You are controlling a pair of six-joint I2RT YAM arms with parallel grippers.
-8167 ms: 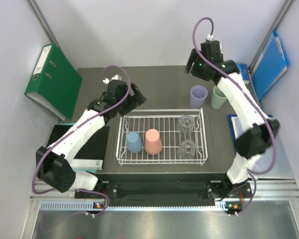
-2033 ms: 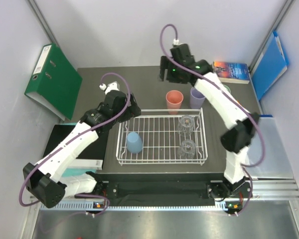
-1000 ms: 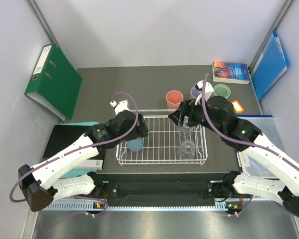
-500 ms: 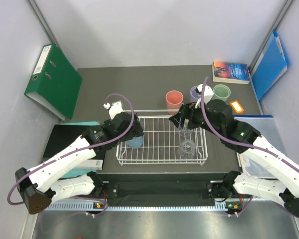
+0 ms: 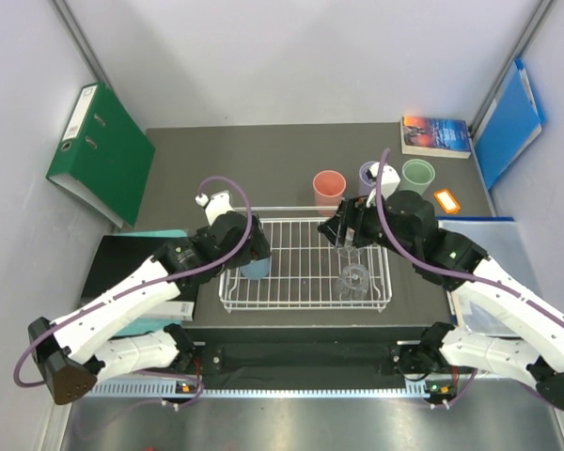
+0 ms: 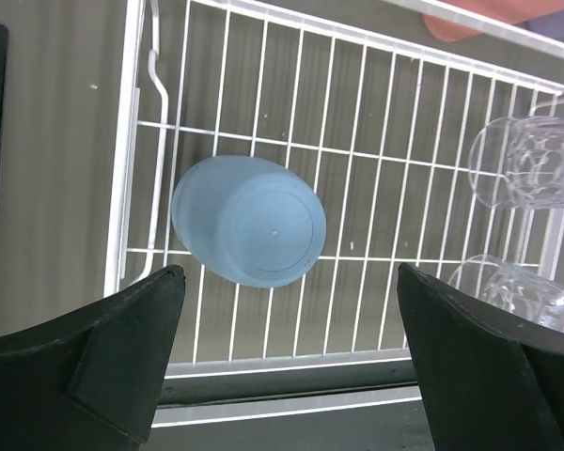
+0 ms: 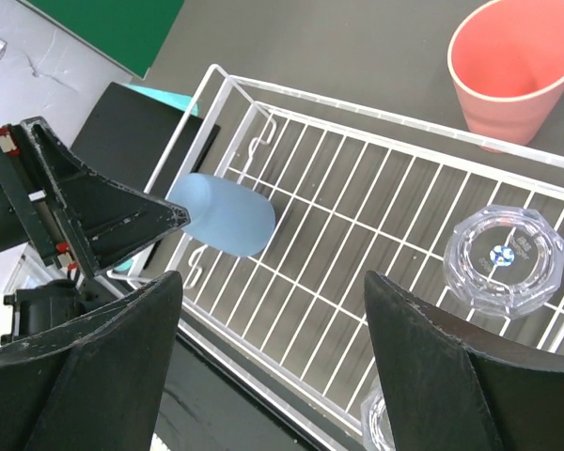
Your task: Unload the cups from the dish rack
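**Desk:** Which arm takes the blue cup?

**Operator:** My left. The blue cup [image 6: 249, 221] stands base-up at the left end of the dish rack [image 6: 122, 188]. My left gripper [image 6: 289, 277] hangs directly above it, jaws spread wide with nothing between them.

**Desk:** Lined up?

**Operator:** Nearly. In the left wrist view the cup lies just ahead of the line between my two fingers, closer to one finger than the other. Its long axis points up toward the camera, a little tipped. I judge that a small shift forward and a straight drop would put a finger on either side of its wall.

**Desk:** And the right arm?

**Operator:** My right gripper [image 7: 273, 282] hovers over the right half of the dish rack, jaws apart and empty. A clear faceted glass [image 7: 496, 254] stands below it, off to one side. From there the blue cup is well across the rack, so the left arm is plainly nearer. A salmon cup [image 5: 329, 185] stands mouth-up just beyond the dish rack's far rim.
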